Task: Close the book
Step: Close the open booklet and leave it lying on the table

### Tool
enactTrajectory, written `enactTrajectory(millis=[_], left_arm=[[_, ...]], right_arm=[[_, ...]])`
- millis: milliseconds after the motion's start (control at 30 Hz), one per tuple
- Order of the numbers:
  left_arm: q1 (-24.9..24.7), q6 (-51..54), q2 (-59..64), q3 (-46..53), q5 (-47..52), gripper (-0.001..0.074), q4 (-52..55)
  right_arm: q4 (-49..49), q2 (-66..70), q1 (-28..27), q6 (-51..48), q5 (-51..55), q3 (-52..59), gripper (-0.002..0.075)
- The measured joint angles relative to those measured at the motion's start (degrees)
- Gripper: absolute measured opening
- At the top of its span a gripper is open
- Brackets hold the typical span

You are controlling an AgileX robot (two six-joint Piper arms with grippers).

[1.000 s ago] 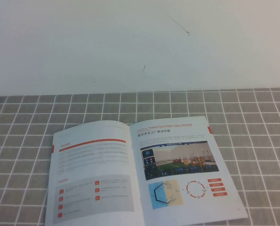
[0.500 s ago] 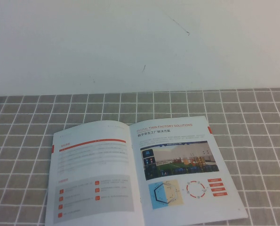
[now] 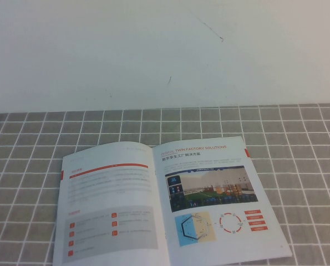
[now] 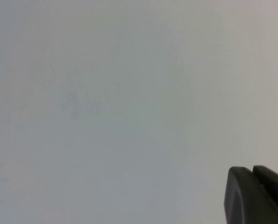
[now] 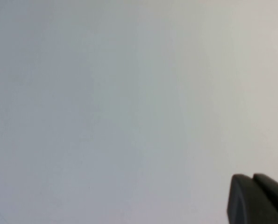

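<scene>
Change: nothing has shifted in the last second; the book point(image 3: 165, 202) lies as it did.
Book: open and flat on the grey-tiled counter point(image 3: 298, 133), at its near edge, mid-view.
Spine: runs away from the robot, so closing likely means swinging one page sideways.
Left gripper point(image 4: 255, 196): absent from the high view; a dark edge against a pale blank; whether it is wide or narrow cannot be told.
Right gripper point(image 5: 258, 198): likewise.
Nearer arm: cannot tell.
</scene>
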Motion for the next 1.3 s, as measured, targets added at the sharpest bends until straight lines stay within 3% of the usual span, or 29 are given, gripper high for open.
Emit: enactTrajectory(millis=[67, 167, 333, 633, 833, 1033, 1300], left_arm=[[0.00, 0.29, 0.00, 0.00, -1.04, -0.0002, -1.42], [0.00, 0.68, 0.00, 0.00, 0.41, -0.0002, -2.33], [0.00, 0.68, 0.00, -8.32, 16.97, -0.0002, -4.78], [0.00, 0.89, 13.93, -27.32, 40.73, -0.0002, -4.69], [0.00, 1.32, 28.71, -36.37, 56.43, -0.0002, -4.70], [0.00, 3.71, 39.60, -37.91, 60.86, -0.0002, -10.69], [0.00, 9.32, 51.66, -38.29, 66.29, -0.0002, -14.78]], right_arm=[[0.09, 0.00, 0.00, 0.27, 1.26, 0.00, -0.0001], [0.09, 0.00, 0.00, 0.94, 12.13, -2.94, -0.0001], [0.09, 0.39, 0.00, 1.31, 35.09, -14.68, -0.0001], [6.14, 16.26, 0.00, -2.20, 59.34, -32.33, -0.0001], [20.60, 32.22, 0.00, -18.08, 69.34, -40.58, -0.0001], [33.29, 48.77, 0.00, -34.77, 77.08, -46.21, -0.0001], [37.80, 67.05, 0.00, -46.01, 75.07, -47.00, -0.0001]])
